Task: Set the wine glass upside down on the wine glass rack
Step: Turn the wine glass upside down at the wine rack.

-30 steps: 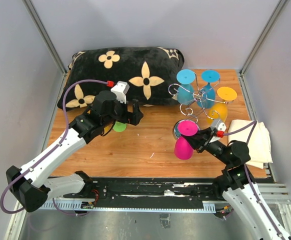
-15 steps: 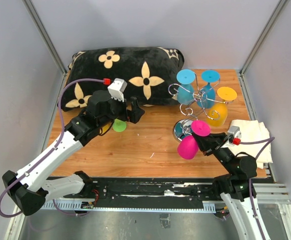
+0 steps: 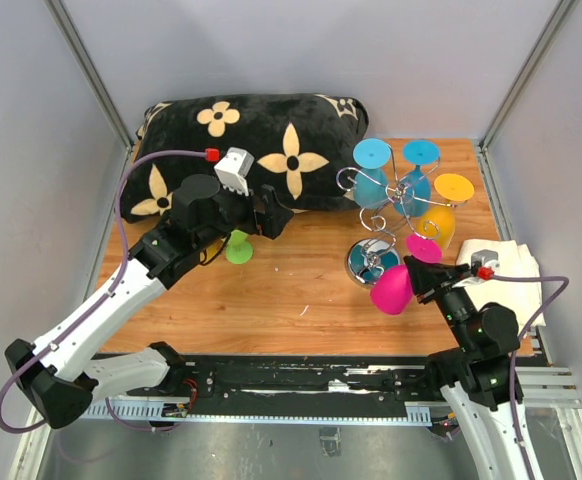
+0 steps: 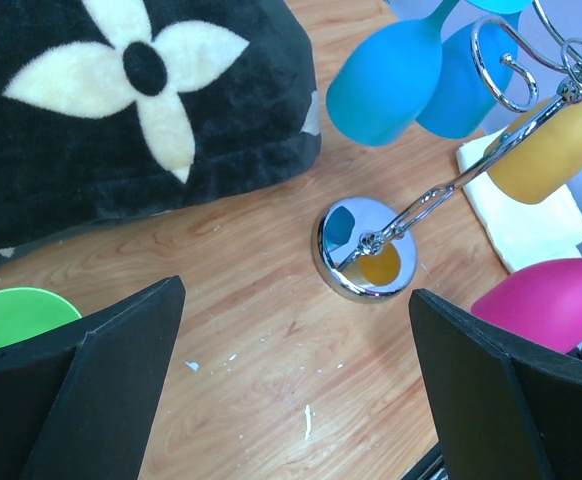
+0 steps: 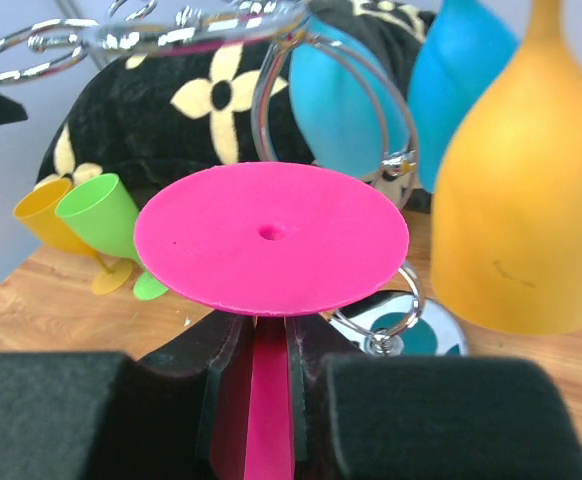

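- Left tool (image 4: 296,372): jaws spread wide, holding nothing, above the desk (image 3: 271,300).
- Green glass (image 3: 238,250): partly hidden under the left arm.
- Wine glass rack (image 3: 391,205): upright, carrying two inverted blue glasses (image 3: 371,186) and a yellow glass (image 3: 436,226).
- Pink wine glass (image 3: 395,288): tilted, off the desk, foot near the rack's scrolls; contact unclear.
- Right tool (image 5: 269,400): clamped on its stem; its bowl is hidden in the right wrist view.
- White cloth (image 3: 516,275): partly covered by the right arm.

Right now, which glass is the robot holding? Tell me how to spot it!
Find the shiny chrome rack on the right side of the wooden table. Just in front of it, the right gripper pinches a wine glass by its stem. It is the only pink one; hanging on the rack are blue glasses and an orange glass.
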Robot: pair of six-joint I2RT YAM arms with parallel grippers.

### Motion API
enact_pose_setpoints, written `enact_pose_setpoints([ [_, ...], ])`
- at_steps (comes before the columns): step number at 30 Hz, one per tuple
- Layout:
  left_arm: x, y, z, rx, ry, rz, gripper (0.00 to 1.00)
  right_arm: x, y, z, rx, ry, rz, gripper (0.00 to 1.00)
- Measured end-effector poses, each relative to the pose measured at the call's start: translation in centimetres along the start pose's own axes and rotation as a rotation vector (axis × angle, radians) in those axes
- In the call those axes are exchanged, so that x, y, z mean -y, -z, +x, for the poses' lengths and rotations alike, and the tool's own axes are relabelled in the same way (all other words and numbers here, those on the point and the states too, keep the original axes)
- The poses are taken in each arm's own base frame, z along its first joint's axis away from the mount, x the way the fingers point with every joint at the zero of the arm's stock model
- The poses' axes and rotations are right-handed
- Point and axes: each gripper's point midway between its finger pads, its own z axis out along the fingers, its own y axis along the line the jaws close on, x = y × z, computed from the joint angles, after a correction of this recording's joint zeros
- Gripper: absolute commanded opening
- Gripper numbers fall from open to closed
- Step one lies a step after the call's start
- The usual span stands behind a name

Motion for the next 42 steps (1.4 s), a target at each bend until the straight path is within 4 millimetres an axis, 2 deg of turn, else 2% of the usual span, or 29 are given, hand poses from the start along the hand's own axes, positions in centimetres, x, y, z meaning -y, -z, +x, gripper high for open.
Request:
enact_pose_setpoints([
  [10,0.3,-0.6,0.0,-0.008,0.001,0.011,1.0,2.7,1.5,-3.0,0.047,0.006,0.211,0.01],
  [14,0.6,-0.8,-0.4,-0.003,0.003,0.027,1.0,3.0,2.2,-4.5,0.071,0.034,0.252,0.01],
  [21,1.6,-1.2,-1.1,0.008,0.004,0.075,1.0,3.3,4.2,-8.3,0.134,0.097,0.326,0.01],
  [27,3.1,-2.0,-2.8,0.033,0.006,0.131,1.0,3.1,4.4,-9.2,0.151,0.14,0.321,0.01],
  [32,4.1,-3.2,-4.0,0.052,0.009,0.172,0.99,2.4,3.6,-9.4,0.151,0.182,0.272,0.01],
  [37,4.8,-5.1,-4.4,0.045,0.034,0.197,0.92,2.1,2.6,-9.3,0.164,0.196,0.24,0.01],
  [42,5.5,-7.0,-5.1,0.039,0.069,0.22,0.82,1.9,2.6,-10.2,0.203,0.197,0.232,0.01],
])
